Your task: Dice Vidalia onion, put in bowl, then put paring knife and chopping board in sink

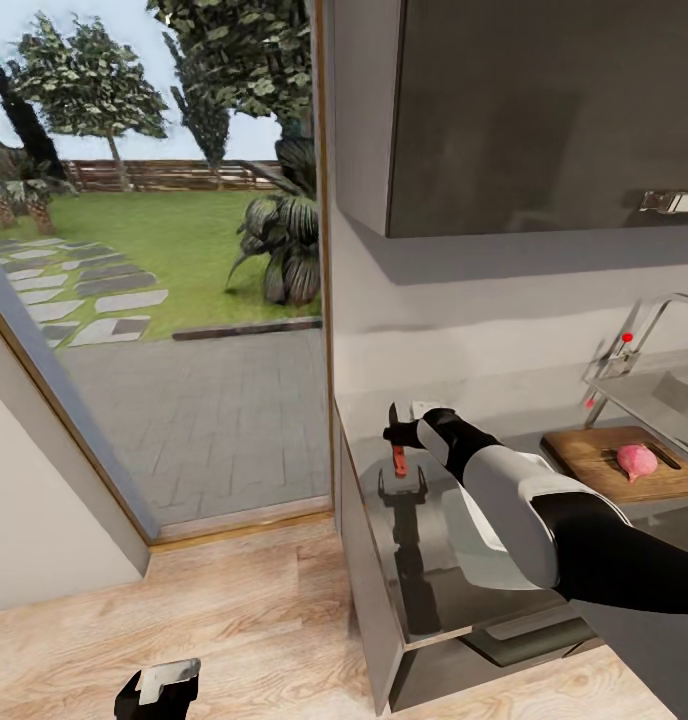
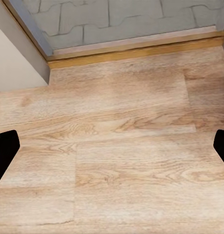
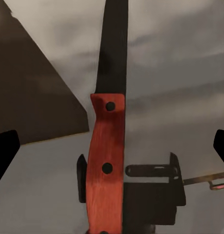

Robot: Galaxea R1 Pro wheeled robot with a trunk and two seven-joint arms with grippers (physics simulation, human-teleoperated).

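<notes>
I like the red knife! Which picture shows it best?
The right wrist view: the paring knife appears large there, red handle with rivets and dark blade clear. The head view shows it small under the right end effector.

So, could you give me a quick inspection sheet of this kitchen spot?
Surface: glossy dark countertop.
Job's things: paring knife flat on countertop; whole pink onion on chopping board beside sink.
Clutter: nothing seen.
End effectors: right end effector open above knife; left end effector open over wooden floor.
Cables: nothing seen.
Surroundings: glass door onto garden; wall cabinet.
</notes>
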